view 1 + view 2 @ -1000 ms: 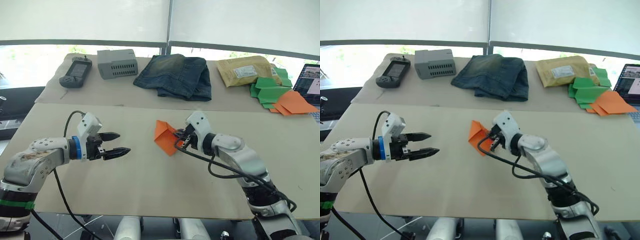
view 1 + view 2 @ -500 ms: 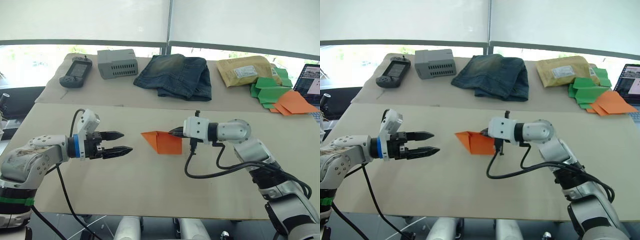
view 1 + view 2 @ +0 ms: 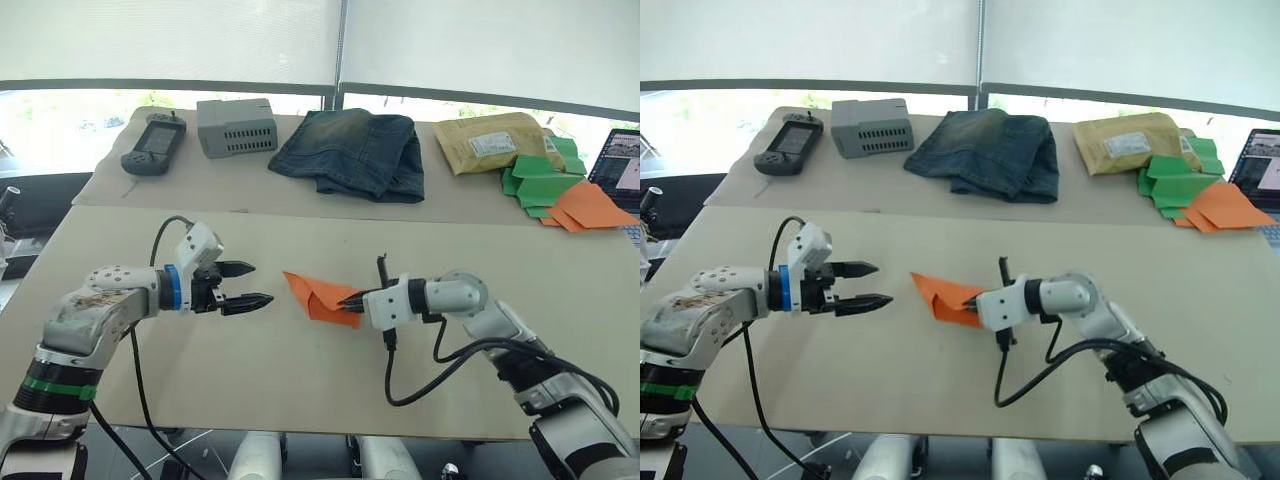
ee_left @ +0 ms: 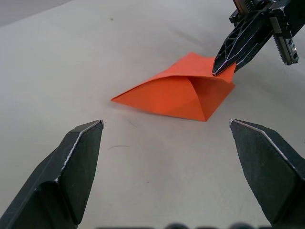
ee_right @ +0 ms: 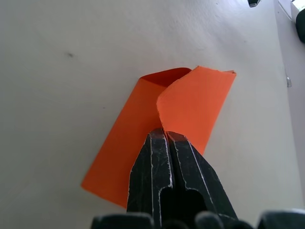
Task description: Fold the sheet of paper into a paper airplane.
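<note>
The sheet of paper [image 3: 316,294] is bright orange and partly folded, lying low on the beige table [image 3: 300,380] near its middle. One flap curls up in the right wrist view [image 5: 195,98]. My right gripper [image 3: 352,299] is shut on the sheet's right edge, its fingertips [image 5: 164,136] pressed together over the flap. My left gripper [image 3: 260,283] hangs open just left of the sheet, pointing at it and not touching. In the left wrist view the sheet [image 4: 174,93] lies ahead between the spread fingers, with the right gripper [image 4: 220,68] pinching its far corner.
On the far table lie a handheld console [image 3: 151,145], a grey box [image 3: 236,126], folded jeans [image 3: 352,150], a padded envelope [image 3: 490,140] and a pile of green and orange folded papers [image 3: 556,188]. A laptop [image 3: 620,165] sits at the right edge.
My right gripper has swung the sheet from upright down to low over the table and a little nearer. My left gripper has moved right, closer to the sheet.
</note>
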Tool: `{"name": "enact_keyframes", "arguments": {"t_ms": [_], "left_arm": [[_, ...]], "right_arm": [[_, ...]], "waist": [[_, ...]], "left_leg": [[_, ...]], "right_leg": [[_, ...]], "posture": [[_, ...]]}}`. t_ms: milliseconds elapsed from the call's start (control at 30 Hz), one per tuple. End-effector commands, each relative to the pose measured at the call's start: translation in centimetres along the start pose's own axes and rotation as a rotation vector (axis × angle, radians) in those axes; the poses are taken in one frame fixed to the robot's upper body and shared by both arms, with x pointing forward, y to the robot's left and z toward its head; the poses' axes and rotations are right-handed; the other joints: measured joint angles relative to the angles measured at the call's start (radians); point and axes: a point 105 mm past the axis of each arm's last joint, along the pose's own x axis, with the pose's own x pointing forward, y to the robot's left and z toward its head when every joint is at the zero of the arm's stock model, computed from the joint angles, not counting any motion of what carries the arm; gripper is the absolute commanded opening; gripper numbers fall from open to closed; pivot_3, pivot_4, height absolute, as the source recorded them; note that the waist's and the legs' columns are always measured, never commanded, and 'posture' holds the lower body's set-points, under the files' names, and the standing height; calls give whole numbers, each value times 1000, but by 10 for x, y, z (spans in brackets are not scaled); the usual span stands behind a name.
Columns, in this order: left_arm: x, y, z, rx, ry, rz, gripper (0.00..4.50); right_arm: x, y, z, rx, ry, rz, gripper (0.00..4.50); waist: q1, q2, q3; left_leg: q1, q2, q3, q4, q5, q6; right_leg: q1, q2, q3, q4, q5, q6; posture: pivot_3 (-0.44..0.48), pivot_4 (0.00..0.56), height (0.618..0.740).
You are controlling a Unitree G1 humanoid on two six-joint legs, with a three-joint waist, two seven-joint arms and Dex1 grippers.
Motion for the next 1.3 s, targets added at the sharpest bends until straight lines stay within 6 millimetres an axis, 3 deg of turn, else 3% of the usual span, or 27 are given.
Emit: {"name": "enact_keyframes", "arguments": {"t_ms": [33, 133, 167, 400, 533, 600, 767, 1033, 1300], "left_arm": [[10, -9, 18, 60, -65, -57, 4500], [15, -8, 17, 49, -76, -63, 4500], [16, -7, 17, 38, -79, -61, 4243], [27, -10, 12, -94, -91, -112, 1910], [38, -14, 9, -122, -99, -141, 514], [43, -16, 7, -128, -98, -148, 58], [49, -16, -7, -124, -55, -149, 58], [52, -9, -12, -142, -61, -106, 58], [76, -15, -23, -217, -61, -108, 58]], "right_arm": [[-6, -20, 4, 5, -9, -78, 26], [-9, -29, 6, 6, -13, -90, 26], [-10, -31, 7, 12, -16, -92, 6], [-13, -44, 26, 103, -96, -71, 0], [-14, -41, 29, 117, -95, -29, 0], [-14, -41, 28, 118, -90, -23, 0], [-16, -43, 22, 139, -65, -32, 0], [-16, -41, 20, 142, -57, -26, 0], [-14, -41, 19, 179, -76, -26, 0]], "waist": [[1, 0, 0], [0, 0, 0], [-1, 0, 0], [-1, 0, 0], [-1, 0, 0], [-1, 0, 0], [-2, 0, 0], [-2, 0, 0], [-2, 0, 0]], "left_leg": [[0, 0, 0, 1, 0, 0], [0, 0, 0, 4, 0, 0], [0, 0, 0, 4, 0, 0], [0, 0, -1, 5, 0, 0], [0, 0, -1, 5, 0, 0], [0, 0, -1, 5, 0, 0], [0, 0, -1, 5, 0, 0], [0, 0, -1, 5, 0, 0], [0, -1, -1, 7, 0, 0]], "right_leg": [[0, 0, 0, 1, 0, 0], [1, 0, 0, 2, 0, 1], [1, 0, 0, 2, 0, 1], [1, 1, 0, 3, 1, 1], [1, 1, 0, 3, 1, 1], [1, 1, 0, 3, 1, 1], [1, 1, 0, 3, 1, 0], [1, 0, 0, 4, 1, 0], [1, 0, 0, 7, 1, 0]], "posture": [[0, 150, 728], [0, 150, 728], [0, 150, 728], [0, 150, 728], [0, 150, 728], [0, 150, 728], [0, 150, 728], [0, 150, 728], [0, 150, 728]]}}
